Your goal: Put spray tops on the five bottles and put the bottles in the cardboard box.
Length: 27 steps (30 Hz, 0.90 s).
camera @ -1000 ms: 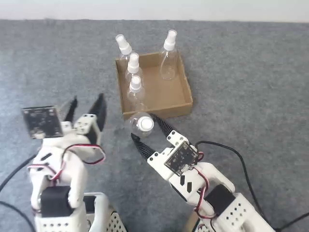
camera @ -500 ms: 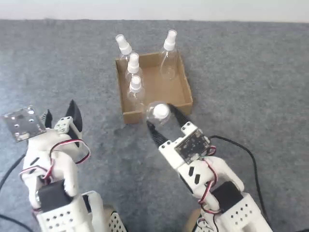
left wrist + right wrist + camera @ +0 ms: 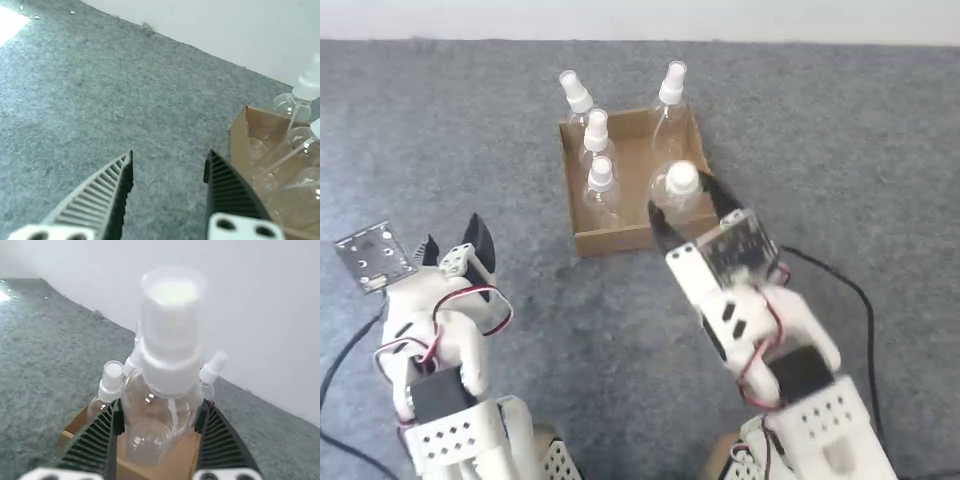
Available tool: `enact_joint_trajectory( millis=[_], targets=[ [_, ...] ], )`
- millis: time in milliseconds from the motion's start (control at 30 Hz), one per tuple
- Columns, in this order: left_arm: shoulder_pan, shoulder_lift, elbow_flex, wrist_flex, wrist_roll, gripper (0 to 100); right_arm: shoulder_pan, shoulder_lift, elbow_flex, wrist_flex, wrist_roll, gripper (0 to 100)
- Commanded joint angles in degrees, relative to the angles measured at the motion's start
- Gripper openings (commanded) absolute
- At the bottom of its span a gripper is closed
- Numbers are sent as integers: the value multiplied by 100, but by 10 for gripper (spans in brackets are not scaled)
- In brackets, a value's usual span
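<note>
The cardboard box [image 3: 700,170] lies at the table's middle back. Two spray-topped bottles [image 3: 598,165] stand along its left wall and one [image 3: 668,125] at its back right. Another bottle [image 3: 576,97] is at the back left corner; I cannot tell whether it is inside. My right gripper [image 3: 686,204] is shut on a capped clear bottle [image 3: 680,188], held upright over the box's front right part. In the right wrist view that bottle [image 3: 162,395] sits between the fingers [image 3: 95,440]. My left gripper [image 3: 455,242] is open over bare carpet, left of the box.
Grey carpet [image 3: 840,130] covers the table, with free room on both sides of the box. A black cable [image 3: 855,295] trails beside the right arm. In the left wrist view the box's corner [image 3: 239,140] lies ahead of the open gripper [image 3: 169,161].
My right gripper has carried the bottle from in front of the box up and over its front wall. The left arm has drawn back to the left, away from the box.
</note>
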Motion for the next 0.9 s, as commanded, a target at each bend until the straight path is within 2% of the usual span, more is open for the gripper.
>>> enact_joint_trajectory(
  millis=[0,400,600,867],
  targets=[
    [-26,-88,66,-167,70,221,259,1182,-1073,-31,35,43],
    [-26,-88,84,-158,62,221,338,3152,-2136,-66,35,43],
    [-35,-88,84,-149,53,221,576,3987,-2189,-1042,35,43],
    [-35,-88,84,-149,53,221,778,4980,-2198,-1789,35,43]
  ],
)
